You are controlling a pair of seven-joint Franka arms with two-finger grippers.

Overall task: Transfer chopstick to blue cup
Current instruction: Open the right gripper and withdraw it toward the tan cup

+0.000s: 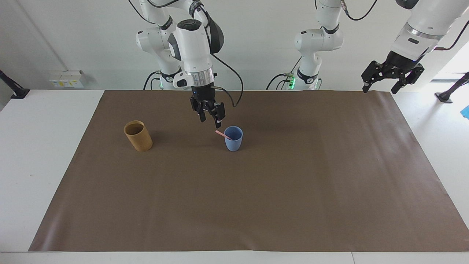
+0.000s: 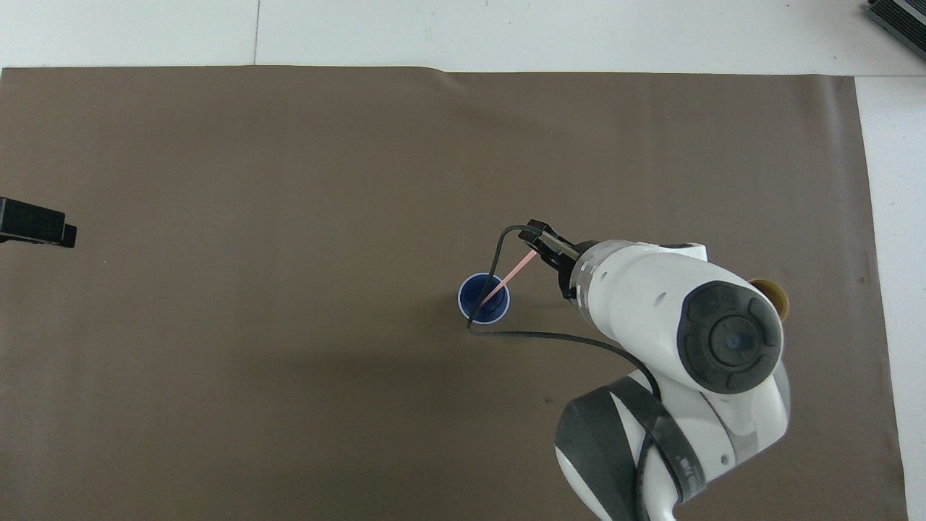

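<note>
Facing view: right gripper [image 1: 211, 119] open, empty above the chopstick [image 1: 222, 134], a light, stiff, slippery stick leaning in the blue cup [image 1: 233, 138], graspable at its protruding end; left gripper [image 1: 381, 81] waits open.

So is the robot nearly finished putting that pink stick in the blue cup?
Practically done. The chopstick leans in the blue cup, its upper end poking over the rim toward the tan cup. The right gripper hangs open just above, holding nothing. The left gripper waits open over the mat's corner. All that seems left is pulling the right arm away.
</note>
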